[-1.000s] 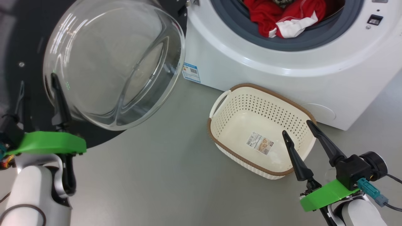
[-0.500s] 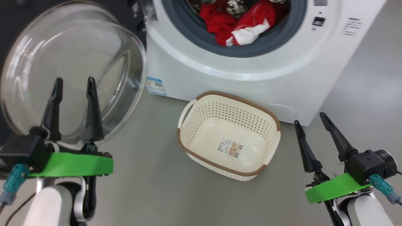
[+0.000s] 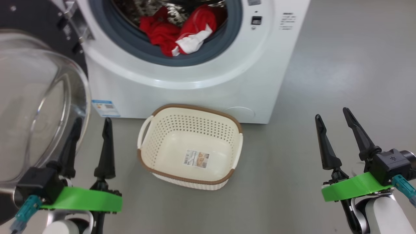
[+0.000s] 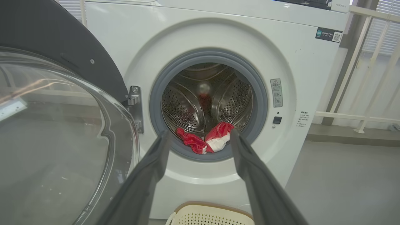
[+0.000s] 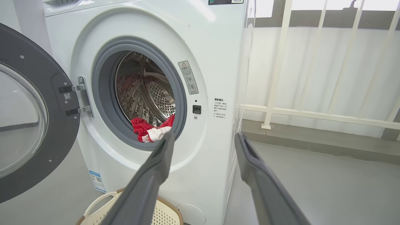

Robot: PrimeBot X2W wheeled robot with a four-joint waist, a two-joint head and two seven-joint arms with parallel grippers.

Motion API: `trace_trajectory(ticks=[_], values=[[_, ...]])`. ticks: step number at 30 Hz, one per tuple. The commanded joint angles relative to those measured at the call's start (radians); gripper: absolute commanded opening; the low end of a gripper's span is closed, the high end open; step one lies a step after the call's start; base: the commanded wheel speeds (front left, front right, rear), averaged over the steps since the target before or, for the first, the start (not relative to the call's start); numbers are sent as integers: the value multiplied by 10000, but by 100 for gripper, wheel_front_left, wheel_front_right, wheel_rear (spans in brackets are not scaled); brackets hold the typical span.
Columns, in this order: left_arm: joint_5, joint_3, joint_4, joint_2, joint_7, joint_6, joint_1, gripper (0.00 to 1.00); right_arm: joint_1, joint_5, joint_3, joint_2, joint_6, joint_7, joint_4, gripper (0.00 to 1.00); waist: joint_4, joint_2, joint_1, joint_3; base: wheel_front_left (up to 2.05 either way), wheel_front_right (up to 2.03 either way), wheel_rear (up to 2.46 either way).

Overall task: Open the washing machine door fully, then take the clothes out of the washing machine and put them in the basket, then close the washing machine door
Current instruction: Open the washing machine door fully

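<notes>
The white washing machine (image 3: 201, 81) stands with its door (image 3: 35, 104) swung wide to the left, black rim and glass bowl facing out. Red and white clothes (image 3: 178, 34) lie at the drum's front lip, also seen as clothes (image 4: 206, 142) and clothes (image 5: 151, 129). The cream basket (image 3: 190, 180) sits bare on the floor in front of the machine. My left gripper (image 3: 92, 125) hangs open beside the door's glass, left of the basket. My right gripper (image 3: 331, 113) is open over bare floor, right of the basket. Both hold nothing.
A grey floor (image 3: 341, 65) spreads to the right of the machine. A pale railing (image 5: 312, 112) and a low ledge run behind that side. The open door (image 5: 28, 118) takes up the room to the left.
The head camera has turned, so the whole scene has slid left and down in view. My left gripper came away from the door's rim and now points forward beside the glass.
</notes>
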Motion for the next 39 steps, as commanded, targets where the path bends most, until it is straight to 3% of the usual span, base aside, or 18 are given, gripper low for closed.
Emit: trace_trajectory(ticks=[1,12,21,39], values=[[-67,378,-165,344,-94,-112,20,100,-188,-46,199,3,37,-63,-293,100,-675,0,0,-227,0,0,0],[-421,286,245,393,-765,-1068,985,100,353,3,252,89,37,-63,-578,100,-1528,0,0,-642,0,0,0],[-373,358,1161,325,-857,-1047,1658,100,1101,-40,168,102,37,-63,-587,100,-1752,0,0,-1386,0,0,0],[-2,422,1240,374,-903,-849,2473,100,1964,-62,-243,116,37,-63,-936,100,-1920,0,0,-1842,0,0,0]])
